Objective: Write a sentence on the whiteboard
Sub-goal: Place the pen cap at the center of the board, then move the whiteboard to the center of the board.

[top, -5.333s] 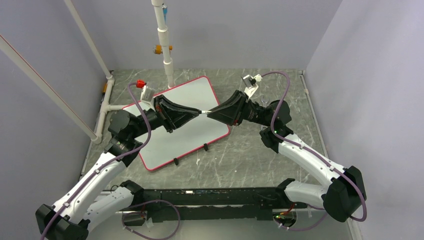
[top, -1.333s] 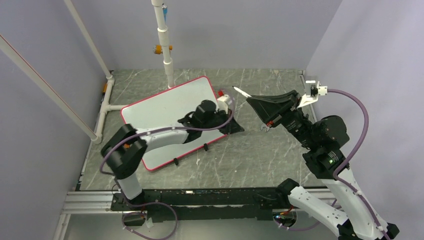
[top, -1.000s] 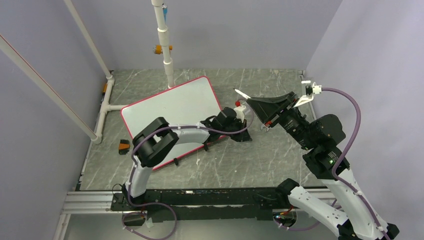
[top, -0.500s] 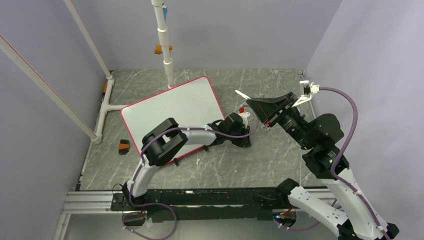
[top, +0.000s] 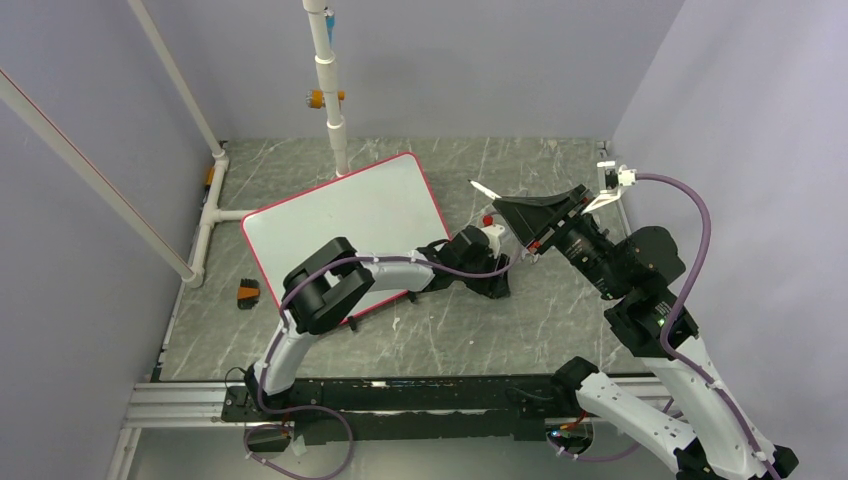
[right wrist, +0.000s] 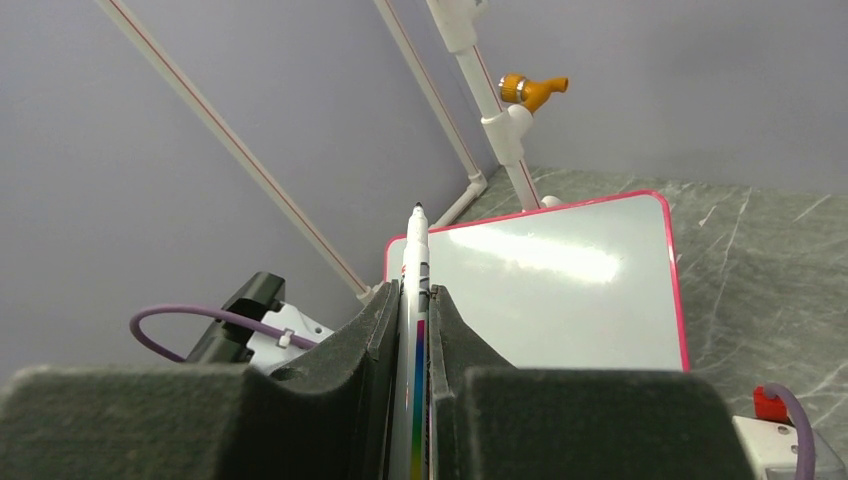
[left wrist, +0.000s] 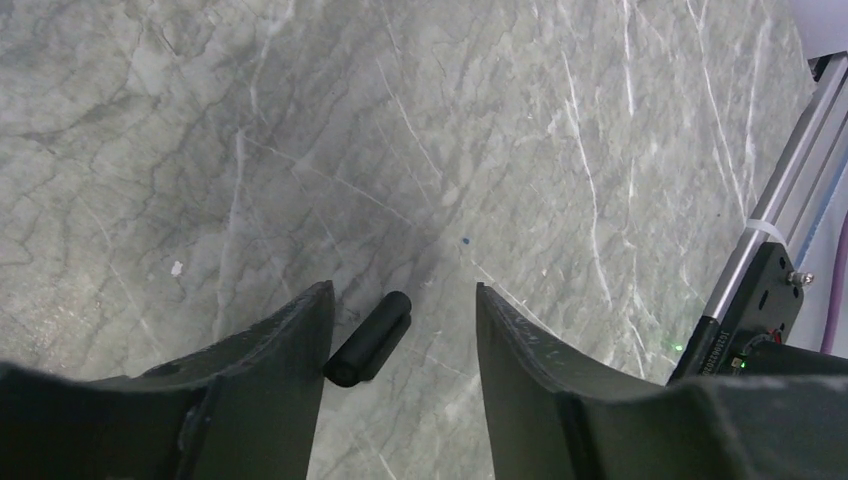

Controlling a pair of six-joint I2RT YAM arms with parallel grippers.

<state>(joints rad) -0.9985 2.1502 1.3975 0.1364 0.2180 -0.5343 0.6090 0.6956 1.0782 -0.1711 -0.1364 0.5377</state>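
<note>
- Grey-green marbled counter (top: pixel 500 330) carries the whiteboard (top: pixel 350 225), which lies flat, red-rimmed, off to the left of both pairs of jaws.
- Left jaws: released, standing parted low over bare counter just past the board's near right corner, with that arm stretched across the board's near edge.
- A short black cap (left wrist: pixel 369 338) lies on the counter between the left jaws. It is close against the left-hand finger (left wrist: pixel 270 350) and apart from the other.
- Right jaws: clenched on a white marker (right wrist: pixel 413 330), its black tip poking out beyond the fingertips.
- From the right wrist, the whiteboard (right wrist: pixel 560 290) lies ahead of the marker tip and apart from it, its surface glossy white.
- Seen from above, the marker (top: pixel 487 189) is just beyond the left jaws.
</note>
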